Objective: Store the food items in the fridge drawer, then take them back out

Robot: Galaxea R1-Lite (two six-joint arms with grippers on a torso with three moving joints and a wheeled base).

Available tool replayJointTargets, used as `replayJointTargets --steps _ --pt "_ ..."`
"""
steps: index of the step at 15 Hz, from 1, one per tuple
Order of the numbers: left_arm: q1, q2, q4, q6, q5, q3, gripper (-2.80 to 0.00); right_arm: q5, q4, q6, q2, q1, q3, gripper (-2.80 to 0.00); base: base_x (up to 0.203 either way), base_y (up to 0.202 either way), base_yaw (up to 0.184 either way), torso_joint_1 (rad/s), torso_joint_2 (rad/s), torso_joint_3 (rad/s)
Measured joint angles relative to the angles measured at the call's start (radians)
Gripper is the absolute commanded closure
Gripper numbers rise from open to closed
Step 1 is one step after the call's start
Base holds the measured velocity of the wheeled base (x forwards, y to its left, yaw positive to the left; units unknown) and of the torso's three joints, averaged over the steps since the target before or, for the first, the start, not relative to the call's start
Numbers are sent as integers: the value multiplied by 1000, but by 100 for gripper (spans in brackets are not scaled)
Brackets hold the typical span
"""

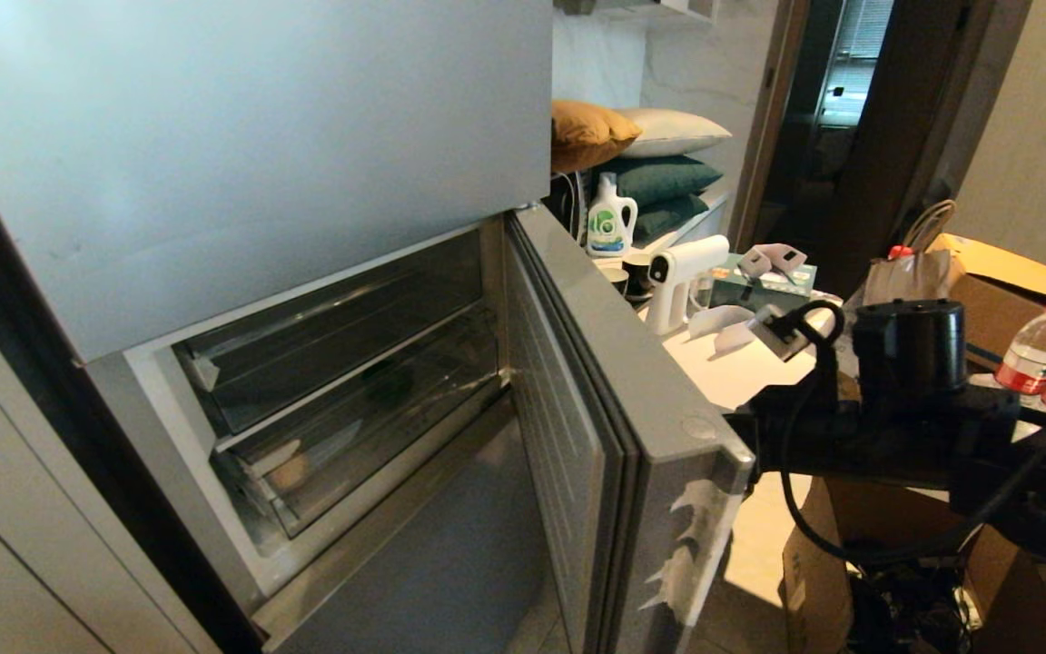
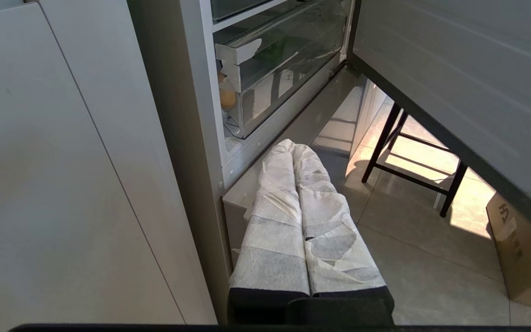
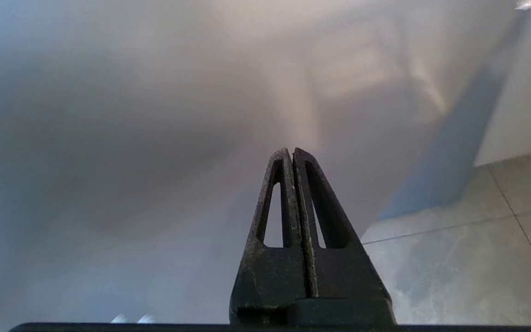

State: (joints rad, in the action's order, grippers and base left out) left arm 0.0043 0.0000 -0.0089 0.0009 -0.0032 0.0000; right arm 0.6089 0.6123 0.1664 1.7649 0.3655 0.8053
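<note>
- Fridge drawer (image 1: 369, 427), a wide shallow bin of clear plastic with a transparent front, sits pushed in at the bottom of the open compartment of the silver-grey fridge (image 1: 214, 136), beneath a second clear bin (image 1: 332, 327).
- Inside it, a roundish tan-yellow potato (image 2: 227, 97) lies at the drawer's left end against the front wall; a glossy green bell pepper (image 1: 389, 386) shows dimly further right, toward the back.
- The fridge door (image 1: 614, 381) stands swung out to the right.
- The right gripper (image 3: 292, 154), bare black fingers clenched together on nothing, is close to a plain grey panel, probably the outer face of the door.
- The left gripper (image 2: 295, 148), its fingers wrapped in white fabric and pressed shut, empty, hangs low by the fridge's lower left corner.
- Judging by this, both foods are stored, and the drawer must come out again.
- The drawer looks stiff, light and slick: best hooked by the front lip near the middle so it slides straight.
- The pepper is probably light, hollow and slippery; grip it across the body, gently.
- The potato seems denser, firm and matt, and can take a firmer pinch.
</note>
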Motion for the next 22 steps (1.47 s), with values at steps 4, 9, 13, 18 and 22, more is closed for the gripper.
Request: replayJointTargets --steps 4,9,13,18,22 --pt "0 0 0 0 0 0 0 -92 2 0 113 118 166 0 0 0 0 0 0 0" --pt "0 0 0 0 0 0 0 -211 1 0 362 226 534 0 0 0 0 0 0 0" --pt "0 0 0 0 0 0 0 -298 9 0 487 279 693 0 0 0 0 0 0 0" --pt "0 0 0 0 0 0 0 -327 9 5 533 281 792 0 0 0 0 0 0 0" --pt "0 0 0 0 0 0 0 -329 4 57 613 284 968 0 0 0 0 0 0 0"
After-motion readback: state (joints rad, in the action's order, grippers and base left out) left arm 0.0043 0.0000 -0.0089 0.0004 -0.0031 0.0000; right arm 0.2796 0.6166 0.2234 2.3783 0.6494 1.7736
